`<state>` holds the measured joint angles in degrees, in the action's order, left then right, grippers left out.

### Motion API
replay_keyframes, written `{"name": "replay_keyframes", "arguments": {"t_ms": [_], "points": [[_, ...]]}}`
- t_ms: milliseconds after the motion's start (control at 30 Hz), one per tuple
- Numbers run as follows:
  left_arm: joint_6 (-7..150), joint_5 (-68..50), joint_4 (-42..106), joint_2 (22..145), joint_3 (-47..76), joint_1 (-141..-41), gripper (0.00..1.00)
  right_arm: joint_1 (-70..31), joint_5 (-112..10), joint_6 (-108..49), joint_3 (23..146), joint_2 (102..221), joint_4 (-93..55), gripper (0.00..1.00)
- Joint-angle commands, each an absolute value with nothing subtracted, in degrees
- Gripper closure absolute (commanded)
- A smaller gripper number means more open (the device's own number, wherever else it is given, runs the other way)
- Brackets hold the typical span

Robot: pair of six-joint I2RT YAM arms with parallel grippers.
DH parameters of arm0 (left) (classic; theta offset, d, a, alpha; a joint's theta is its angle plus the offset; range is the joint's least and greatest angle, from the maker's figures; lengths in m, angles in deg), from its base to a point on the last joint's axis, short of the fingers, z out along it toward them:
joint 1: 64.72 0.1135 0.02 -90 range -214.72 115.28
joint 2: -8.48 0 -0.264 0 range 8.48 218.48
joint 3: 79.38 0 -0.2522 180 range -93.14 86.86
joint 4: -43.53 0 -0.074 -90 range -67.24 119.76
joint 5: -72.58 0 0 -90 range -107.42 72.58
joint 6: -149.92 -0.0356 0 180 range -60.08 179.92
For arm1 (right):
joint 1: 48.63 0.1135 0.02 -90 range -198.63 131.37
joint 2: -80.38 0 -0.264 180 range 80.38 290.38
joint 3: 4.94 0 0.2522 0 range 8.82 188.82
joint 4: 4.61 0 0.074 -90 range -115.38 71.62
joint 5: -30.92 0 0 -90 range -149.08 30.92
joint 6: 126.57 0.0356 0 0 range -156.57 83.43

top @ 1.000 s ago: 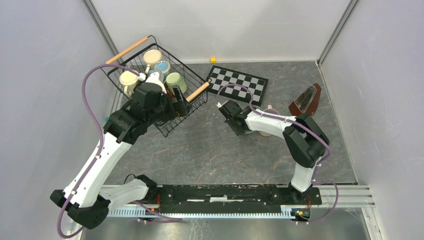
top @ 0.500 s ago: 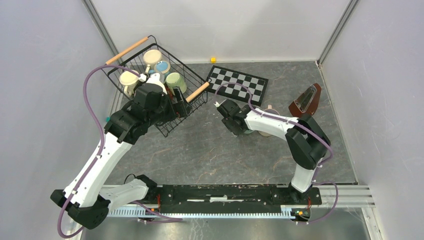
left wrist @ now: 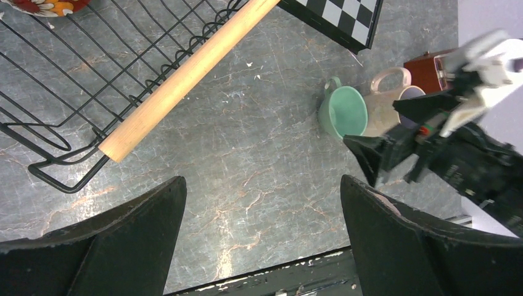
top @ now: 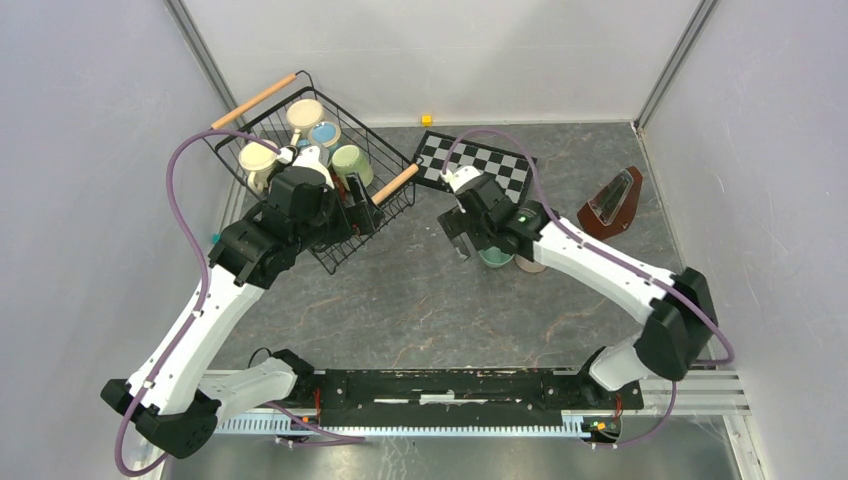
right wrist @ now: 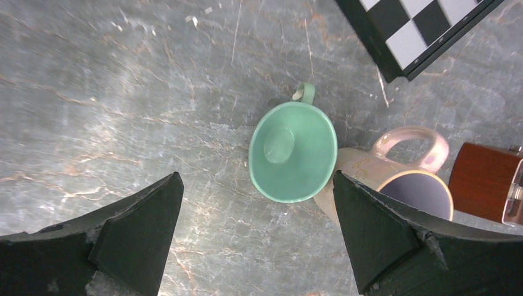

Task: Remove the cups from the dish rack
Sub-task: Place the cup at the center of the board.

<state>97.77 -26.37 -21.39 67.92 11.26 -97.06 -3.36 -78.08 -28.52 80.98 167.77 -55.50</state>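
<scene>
Nearest on the grey tabletop point(top: 420, 300), the right end effector point(right wrist: 259, 246) hangs above a teal cup point(right wrist: 293, 151), its fingers spread wide and holding nothing. The teal cup stands upright outside the rack, and a beige-pink cup point(right wrist: 395, 179) sits just beside it, the two appearing to touch. To the left, the left end effector point(left wrist: 262, 246) is also spread wide and empty, hovering over the near right corner of the dish rack point(top: 375, 225), close to its wooden handle point(left wrist: 185, 77). Inside the rack, a cream cup point(top: 257, 158), a light green cup point(top: 351, 162), a blue-lined cup point(top: 324, 134) and a second pale cup point(top: 305, 112) are visible. Farther right lie a brown metronome point(top: 610, 203) and a checkered board point(top: 480, 165).
</scene>
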Motion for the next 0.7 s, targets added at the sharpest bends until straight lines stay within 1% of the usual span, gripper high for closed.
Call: {"name": "replay_keyframes", "arguments": {"t_ms": [0,233,433,533,667], "points": [[98.16,-27.8,-21.48,67.13,8.71,-96.99,0.0,-3.11,-75.5,-26.72,81.49,160.14,-53.09,0.02],[100.4,-34.05,-23.84,70.36,5.92,-96.92,0.0,-3.11,-72.82,-25.38,78.48,149.99,-49.06,0.02],[102.37,-47.09,-27.55,78.77,-1.37,-95.83,0.0,-3.14,-72.03,-25.55,77.5,146.45,-48.53,0.02],[103.04,-47.4,-27.04,83.84,-4.65,-91.31,0.0,-3.11,-71.15,-25.65,76.7,145.29,-48.33,0.02],[102.9,-44.0,-24.03,90.31,-8.04,-85.63,0.0,-3.15,-71.31,-25.82,75.94,143.9,-48.61,0.02]]}}
